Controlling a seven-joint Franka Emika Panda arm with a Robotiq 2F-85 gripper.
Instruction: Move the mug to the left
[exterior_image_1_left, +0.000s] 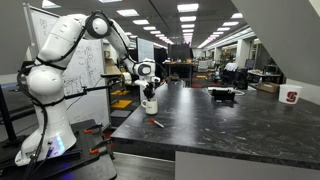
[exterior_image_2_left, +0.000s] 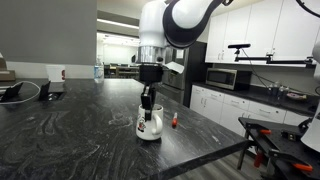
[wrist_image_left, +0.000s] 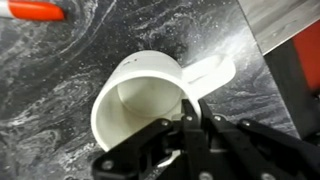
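The small white mug (wrist_image_left: 140, 100) stands upright on the dark marbled counter (wrist_image_left: 60, 70), near its edge. Its handle (wrist_image_left: 210, 72) points to the upper right in the wrist view. The mug also shows in both exterior views (exterior_image_1_left: 150, 104) (exterior_image_2_left: 148, 127). My gripper (wrist_image_left: 190, 122) comes straight down on it. The fingers are closed on the mug's rim next to the handle, one finger inside and one outside. The gripper also shows in both exterior views (exterior_image_1_left: 149, 92) (exterior_image_2_left: 148, 106). The mug's base appears to rest on the counter.
A red marker (wrist_image_left: 35, 10) lies on the counter close to the mug (exterior_image_2_left: 173, 121) (exterior_image_1_left: 157, 123). A white cup with a red logo (exterior_image_1_left: 291, 97) and a black object (exterior_image_1_left: 222, 95) stand farther along. The counter edge (wrist_image_left: 262, 45) runs just beside the mug.
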